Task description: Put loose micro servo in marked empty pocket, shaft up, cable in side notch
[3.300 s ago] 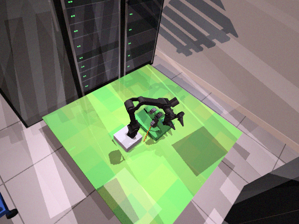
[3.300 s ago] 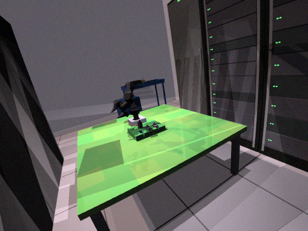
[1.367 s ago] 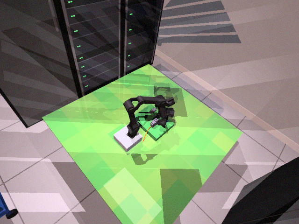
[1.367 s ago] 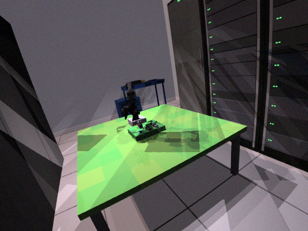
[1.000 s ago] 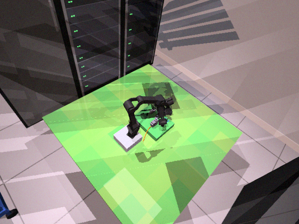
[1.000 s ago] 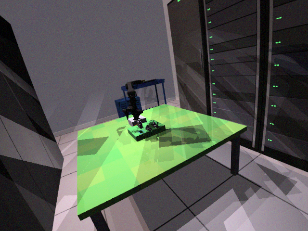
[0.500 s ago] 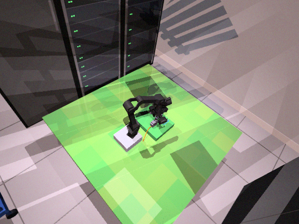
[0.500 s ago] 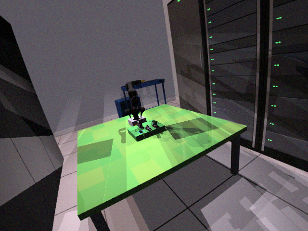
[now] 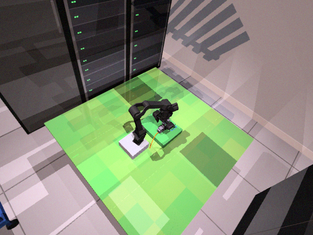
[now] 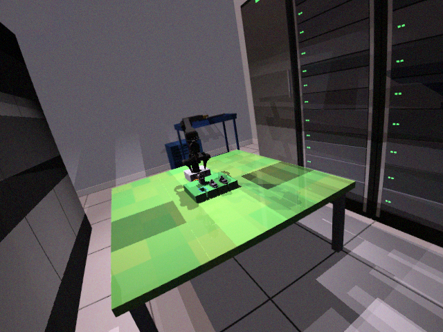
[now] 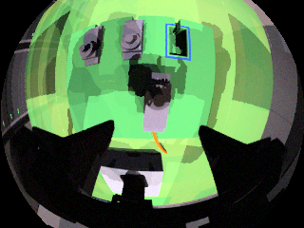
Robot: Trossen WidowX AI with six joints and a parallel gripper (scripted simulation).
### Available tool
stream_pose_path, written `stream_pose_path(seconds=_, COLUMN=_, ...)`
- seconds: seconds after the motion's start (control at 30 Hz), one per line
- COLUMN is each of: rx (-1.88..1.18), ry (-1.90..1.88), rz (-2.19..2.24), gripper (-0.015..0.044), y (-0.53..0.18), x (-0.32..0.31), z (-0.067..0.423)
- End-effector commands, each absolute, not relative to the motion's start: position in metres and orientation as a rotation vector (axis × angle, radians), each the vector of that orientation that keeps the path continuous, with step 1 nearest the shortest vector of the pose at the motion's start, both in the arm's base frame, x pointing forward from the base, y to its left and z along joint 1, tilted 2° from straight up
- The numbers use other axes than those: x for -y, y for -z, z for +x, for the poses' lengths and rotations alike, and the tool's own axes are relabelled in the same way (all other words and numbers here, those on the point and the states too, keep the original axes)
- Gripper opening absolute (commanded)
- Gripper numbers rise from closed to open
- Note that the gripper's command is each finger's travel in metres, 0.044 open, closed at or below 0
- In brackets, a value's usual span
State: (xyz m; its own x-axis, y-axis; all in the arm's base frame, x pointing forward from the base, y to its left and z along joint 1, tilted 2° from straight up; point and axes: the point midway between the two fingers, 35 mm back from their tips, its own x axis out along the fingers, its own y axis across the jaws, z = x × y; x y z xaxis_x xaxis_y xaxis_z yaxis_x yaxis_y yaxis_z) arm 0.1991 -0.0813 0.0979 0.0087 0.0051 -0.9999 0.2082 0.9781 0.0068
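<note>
The loose micro servo [image 11: 158, 97] [image 9: 159, 129] is grey and dark and lies on the green deck [image 11: 197, 98] [image 9: 167, 140] [image 10: 209, 194], near its edge. Its orange cable [image 11: 159, 143] [image 9: 152, 141] trails off towards the arm's base. The marked empty pocket [image 11: 178, 41] [image 9: 173, 129] is a dark slot with a blue outline, just beyond the servo and a little to the right in the wrist view. My gripper [image 11: 159, 127] [image 9: 165, 125] [image 10: 201, 170] is open and empty. It hangs above the loose servo, with a finger on each side of it.
Two mounted servos [image 11: 91, 46] [image 11: 133, 38] sit in the deck's other pockets, left of the marked one. The arm's white base block [image 9: 132, 149] stands beside the deck. Server racks [image 9: 100, 45] stand behind the green table [image 9: 161, 192].
</note>
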Motion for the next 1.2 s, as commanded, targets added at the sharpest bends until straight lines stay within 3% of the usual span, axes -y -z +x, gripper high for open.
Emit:
stream_pose_path(seconds=0.0, rx=-1.566, ry=0.148, rz=0.170, gripper=0.0440, y=-0.085, x=0.080, z=0.197)
stream_pose_path(seconds=0.63, rx=-1.567, ry=0.148, rz=0.170, gripper=0.0440, y=-0.062, x=0.079, z=0.197)
stream_pose_path(seconds=1.0, rx=-1.567, ry=0.148, rz=0.170, gripper=0.0151, y=-0.062, x=0.079, z=0.197)
stream_pose_path(seconds=1.17, rx=-1.567, ry=0.148, rz=0.170, gripper=0.0118, y=-0.062, x=0.079, z=0.197)
